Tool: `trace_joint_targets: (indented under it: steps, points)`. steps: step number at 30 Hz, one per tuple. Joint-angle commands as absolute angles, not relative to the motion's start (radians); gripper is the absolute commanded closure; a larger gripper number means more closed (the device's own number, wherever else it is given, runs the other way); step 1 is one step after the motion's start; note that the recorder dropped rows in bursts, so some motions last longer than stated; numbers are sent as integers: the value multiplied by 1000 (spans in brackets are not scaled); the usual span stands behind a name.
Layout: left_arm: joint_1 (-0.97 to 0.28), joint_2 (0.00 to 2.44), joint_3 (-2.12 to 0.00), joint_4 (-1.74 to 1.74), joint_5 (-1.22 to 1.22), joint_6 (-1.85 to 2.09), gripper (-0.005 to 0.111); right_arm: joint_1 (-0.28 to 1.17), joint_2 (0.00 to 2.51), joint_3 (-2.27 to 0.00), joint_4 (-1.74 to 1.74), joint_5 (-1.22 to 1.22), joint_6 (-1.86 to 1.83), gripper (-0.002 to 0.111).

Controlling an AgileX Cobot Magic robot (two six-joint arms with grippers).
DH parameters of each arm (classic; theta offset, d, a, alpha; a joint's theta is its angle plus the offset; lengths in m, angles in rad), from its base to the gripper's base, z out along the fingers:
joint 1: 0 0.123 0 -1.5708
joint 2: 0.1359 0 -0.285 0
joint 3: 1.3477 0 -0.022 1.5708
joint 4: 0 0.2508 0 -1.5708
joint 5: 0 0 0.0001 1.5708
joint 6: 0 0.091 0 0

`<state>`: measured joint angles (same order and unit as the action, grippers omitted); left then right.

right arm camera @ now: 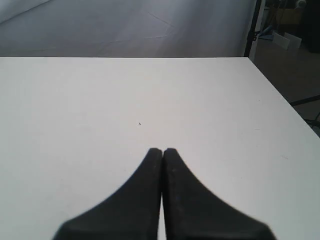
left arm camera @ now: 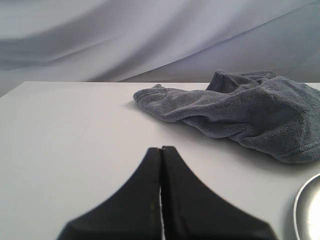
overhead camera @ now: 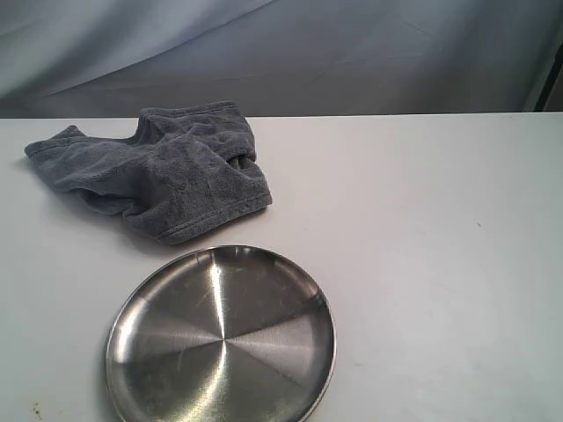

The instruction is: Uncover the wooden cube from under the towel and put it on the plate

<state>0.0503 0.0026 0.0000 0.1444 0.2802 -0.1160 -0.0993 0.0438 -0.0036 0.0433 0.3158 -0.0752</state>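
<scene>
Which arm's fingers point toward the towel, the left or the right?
The left fingers: the blue-grey towel lies on the table ahead of them, while ahead of the right fingers only white table shows.

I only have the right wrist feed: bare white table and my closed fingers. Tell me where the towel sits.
Observer: The towel lies bunched up on the far left part of the table in the exterior view.
Operator: Now report the plate.
Observer: The plate lies nearer the exterior camera than the towel, not touching it, with nothing on it.
</scene>
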Motion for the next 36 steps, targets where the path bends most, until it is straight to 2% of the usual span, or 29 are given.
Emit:
trace_joint_targets:
  steps: [1, 19, 24, 36]
  points:
    - [52, 0, 0, 143, 266, -120, 107, -98, 38, 0, 44, 312, -71, 108]
    - [52, 0, 0, 143, 266, -120, 107, -98, 38, 0, 44, 312, -71, 108]
    - [52, 0, 0, 308, 245, -69, 107, -98, 38, 0, 44, 312, -71, 108]
    - [52, 0, 0, 174, -412, -130, 107, -98, 38, 0, 44, 312, -71, 108]
